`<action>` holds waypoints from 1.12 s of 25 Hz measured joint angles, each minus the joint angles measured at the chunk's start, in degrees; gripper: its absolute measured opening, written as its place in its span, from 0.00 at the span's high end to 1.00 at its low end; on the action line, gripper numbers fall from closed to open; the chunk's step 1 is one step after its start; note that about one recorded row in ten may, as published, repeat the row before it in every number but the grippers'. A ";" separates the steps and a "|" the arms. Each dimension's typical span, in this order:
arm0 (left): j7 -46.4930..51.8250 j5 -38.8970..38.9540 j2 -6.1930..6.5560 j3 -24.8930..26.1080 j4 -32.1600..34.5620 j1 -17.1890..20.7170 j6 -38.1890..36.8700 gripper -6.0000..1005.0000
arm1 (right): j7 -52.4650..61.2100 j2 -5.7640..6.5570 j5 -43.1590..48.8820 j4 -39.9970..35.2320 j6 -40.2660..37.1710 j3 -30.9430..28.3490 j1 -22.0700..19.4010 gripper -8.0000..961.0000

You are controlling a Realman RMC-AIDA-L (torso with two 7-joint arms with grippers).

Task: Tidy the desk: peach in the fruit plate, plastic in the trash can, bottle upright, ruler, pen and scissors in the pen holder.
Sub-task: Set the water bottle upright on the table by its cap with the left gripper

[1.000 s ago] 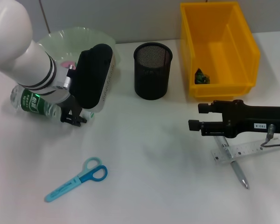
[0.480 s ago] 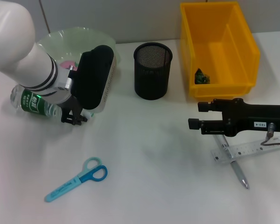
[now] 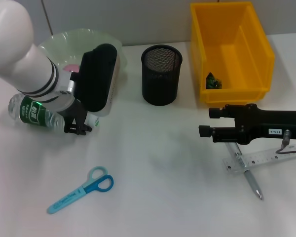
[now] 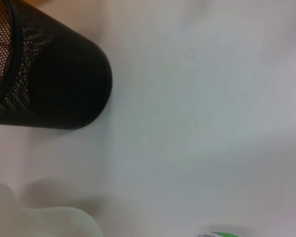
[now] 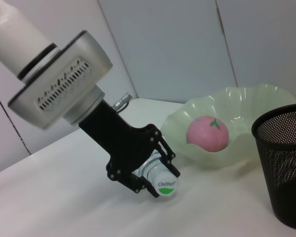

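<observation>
The clear bottle (image 3: 30, 112) with a green label lies on its side at the left of the desk. My left gripper (image 3: 78, 127) is shut on its neck; the right wrist view shows the fingers (image 5: 164, 150) on either side of the white-capped bottle (image 5: 162, 181). A pink peach (image 5: 207, 133) rests in the pale green fruit plate (image 3: 76, 40). Blue scissors (image 3: 82, 189) lie near the front. At the right my right gripper (image 3: 207, 123) stands open above the table, beside the clear ruler (image 3: 254, 160) and the pen (image 3: 253, 184). The black mesh pen holder (image 3: 161, 74) stands in the middle.
A yellow bin (image 3: 232, 47) at the back right holds a small green scrap of plastic (image 3: 213, 80). The left wrist view shows the pen holder (image 4: 44, 84) and the plate's edge (image 4: 59, 221). Bare table lies between the scissors and the ruler.
My left gripper has turned slightly with the bottle, whose base has swung a little to the left. The right arm has not moved.
</observation>
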State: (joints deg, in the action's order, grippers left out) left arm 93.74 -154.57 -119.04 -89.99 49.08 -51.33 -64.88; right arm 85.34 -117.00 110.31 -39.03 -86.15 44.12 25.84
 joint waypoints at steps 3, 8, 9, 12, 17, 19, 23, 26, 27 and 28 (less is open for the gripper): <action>0.05 0.13 0.06 0.43 0.84 0.23 -0.79 0.56 | 0.00 0.05 0.07 0.02 0.00 0.00 0.00 0.21; 1.81 0.45 0.11 4.28 5.66 1.19 -6.54 0.56 | 0.00 0.16 0.20 0.09 0.00 0.01 0.00 0.21; 1.99 0.61 0.12 5.15 6.08 1.19 -7.48 0.56 | 0.00 0.18 0.23 0.11 0.00 0.02 0.00 0.21; 2.30 1.16 0.17 7.02 6.96 1.21 -9.47 0.56 | 0.07 0.22 0.23 0.13 -0.02 0.02 0.00 0.21; 2.40 2.72 0.29 11.65 9.42 1.03 -14.63 0.56 | 0.12 0.24 0.26 0.22 -0.04 0.25 0.26 0.21; 2.58 2.89 0.30 13.09 10.36 1.00 -16.15 0.56 | 0.14 0.33 0.28 0.33 -0.08 0.30 0.41 0.21; 3.91 3.40 0.32 14.10 12.34 1.31 -18.41 0.56 | 0.17 0.36 0.32 0.36 -0.15 0.43 0.50 0.21; 4.48 4.30 0.38 15.47 13.96 1.66 -20.57 0.56 | 0.17 0.38 0.35 0.36 -0.17 0.52 0.61 0.21; 4.51 4.66 0.39 16.16 14.51 1.75 -21.31 0.56 | 0.17 0.38 0.35 0.36 -0.17 0.52 0.61 0.21; 4.51 5.36 0.42 17.59 15.18 1.79 -22.75 0.56 | 0.18 0.38 0.34 0.36 -0.17 0.51 0.66 0.21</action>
State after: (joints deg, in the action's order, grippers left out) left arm 98.25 -149.21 -118.63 -72.41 64.26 -49.54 -87.63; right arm 85.52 -116.62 110.65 -38.67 -86.32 44.63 26.50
